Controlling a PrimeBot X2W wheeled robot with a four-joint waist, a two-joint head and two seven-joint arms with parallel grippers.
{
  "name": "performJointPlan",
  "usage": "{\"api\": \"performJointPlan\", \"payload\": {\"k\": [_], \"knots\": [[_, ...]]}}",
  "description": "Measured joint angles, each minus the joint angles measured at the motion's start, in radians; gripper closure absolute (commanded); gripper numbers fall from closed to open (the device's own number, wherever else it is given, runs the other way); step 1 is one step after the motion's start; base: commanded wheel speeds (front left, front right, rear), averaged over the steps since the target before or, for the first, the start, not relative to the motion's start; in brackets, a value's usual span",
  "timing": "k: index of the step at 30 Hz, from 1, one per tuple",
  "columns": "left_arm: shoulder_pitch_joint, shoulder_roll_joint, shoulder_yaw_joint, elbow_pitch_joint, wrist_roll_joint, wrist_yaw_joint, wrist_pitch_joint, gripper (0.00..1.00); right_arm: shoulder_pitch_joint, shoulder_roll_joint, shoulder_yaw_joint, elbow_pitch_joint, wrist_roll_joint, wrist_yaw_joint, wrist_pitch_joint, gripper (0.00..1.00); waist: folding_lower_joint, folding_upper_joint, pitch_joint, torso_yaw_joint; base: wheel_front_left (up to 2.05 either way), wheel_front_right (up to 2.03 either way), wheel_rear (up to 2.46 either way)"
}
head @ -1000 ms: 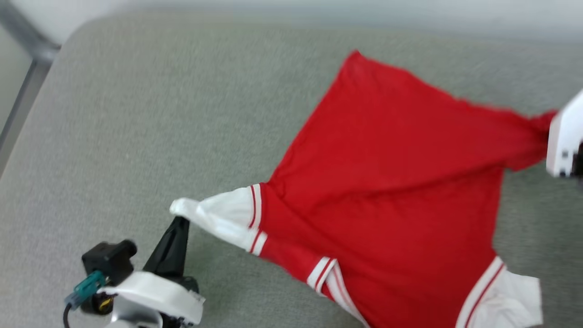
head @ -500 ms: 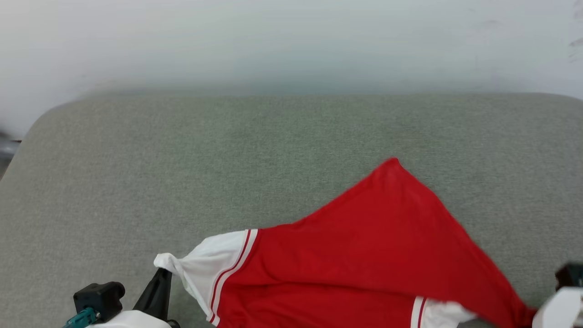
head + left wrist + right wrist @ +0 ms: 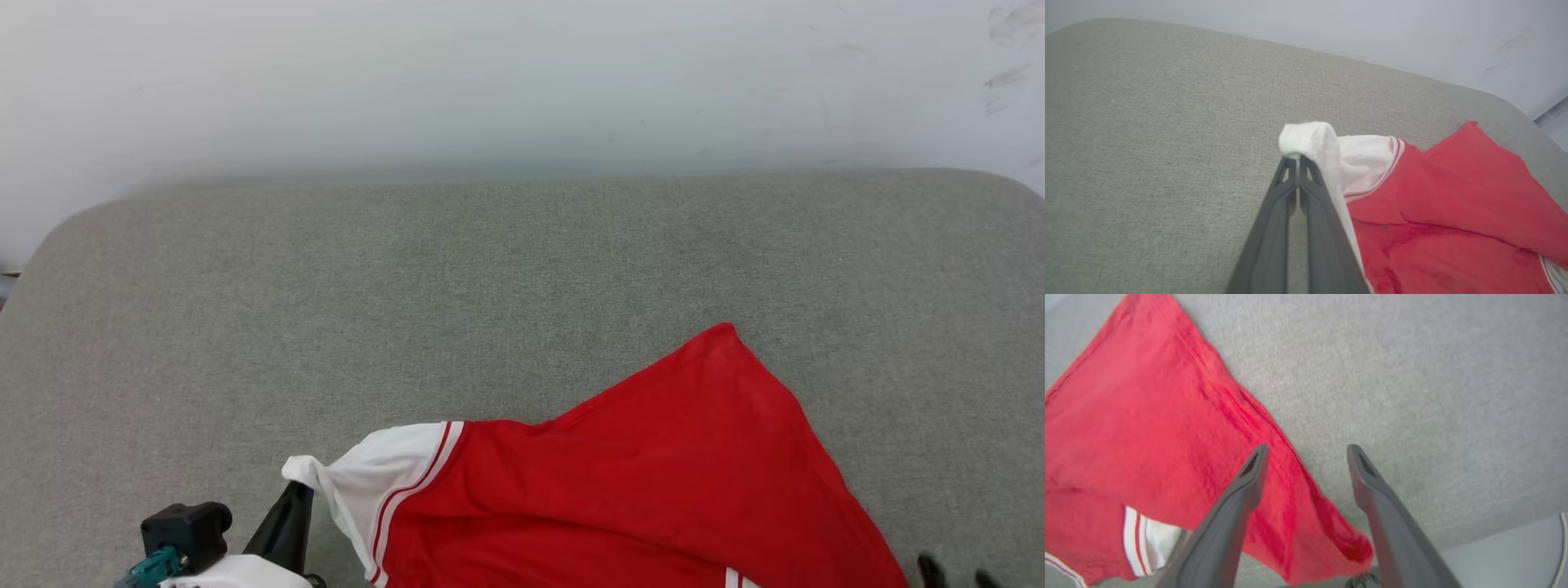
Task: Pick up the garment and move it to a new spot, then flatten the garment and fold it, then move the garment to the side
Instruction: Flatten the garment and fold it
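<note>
The garment (image 3: 653,490), a red jersey with white sleeves and red-striped trim, lies partly spread on the grey-green padded surface (image 3: 490,286), its lettering hidden. My left gripper (image 3: 295,490) at the lower left is shut on the bunched tip of a white sleeve (image 3: 1308,136), its jaws pressed together under the cloth. In the left wrist view the red body (image 3: 1453,196) spreads to the right. My right gripper (image 3: 1307,451) stands open over a red corner of the jersey (image 3: 1147,416), which lies loose between its fingers (image 3: 1253,469). Its tips (image 3: 927,565) peek in at the bottom right.
A pale wall (image 3: 522,82) rises behind the padded surface's far edge. The surface's rounded near edge and a pale floor (image 3: 1515,547) show in the right wrist view. Bare cloth-covered surface stretches to the left and beyond the jersey.
The head camera has tilted up, shifting the whole picture. My right gripper has let go of the red corner it was holding and opened. The left gripper still holds the sleeve.
</note>
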Motion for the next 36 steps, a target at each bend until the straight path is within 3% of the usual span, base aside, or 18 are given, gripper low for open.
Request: {"api": "performJointPlan", "payload": {"k": [7, 12, 16, 23, 27, 32, 36], "knots": [[-0.035, 0.0, -0.01, -0.006, 0.005, -0.008, 0.005, 1.0, -0.149, 0.007, 0.024, 0.08, -0.03, 0.0, -0.366, 0.0, 0.0, 0.0, 0.025, 0.011, 0.0, 0.0, 0.0], [-0.082, -0.007, -0.02, -0.015, 0.014, -0.018, 0.002, 1.0, -0.306, -0.034, 0.083, 0.197, -0.035, 0.0, -0.41, 0.0, 0.0001, 0.0, 0.065, 0.028, 0.0, 0.0, 0.0], [-0.129, -0.022, -0.035, -0.015, 0.02, -0.035, -0.003, 1.0, -0.445, -0.114, 0.16, 0.284, -0.008, 0.0, -0.303, 0.0, 0.0002, 0.0, 0.105, 0.052, 0.0, 0.0, 0.0], [-0.208, -0.055, -0.066, 0.003, 0.031, -0.071, -0.019, 1.0, -0.644, -0.248, 0.306, 0.358, 0.061, 0.0, 0.061, 0.0, 0.0003, 0.0, 0.176, 0.113, 0.0, 0.0, 0.0], [-0.25, -0.072, -0.079, 0.018, 0.037, -0.089, -0.028, 1.0, -0.719, -0.283, 0.38, 0.354, 0.075, 0.0, 0.21, 0.0, 0.0004, 0.0, 0.218, 0.147, 0.0, 0.0, 0.0], [-0.293, -0.088, -0.089, 0.042, 0.037, -0.112, -0.045, 1.0, -0.788, -0.301, 0.458, 0.367, 0.074, 0.0, 0.277, 0.0, 0.0004, 0.0, 0.274, 0.179, 0.0, 0.0, 0.0], [-0.309, -0.099, -0.096, 0.072, 0.034, -0.124, -0.054, 1.0, -0.819, -0.322, 0.484, 0.434, 0.125, 0.0, 0.394, 0.0, 0.0002, -0.0001, 0.305, 0.203, 0.0, 0.0, 0.0]]}}
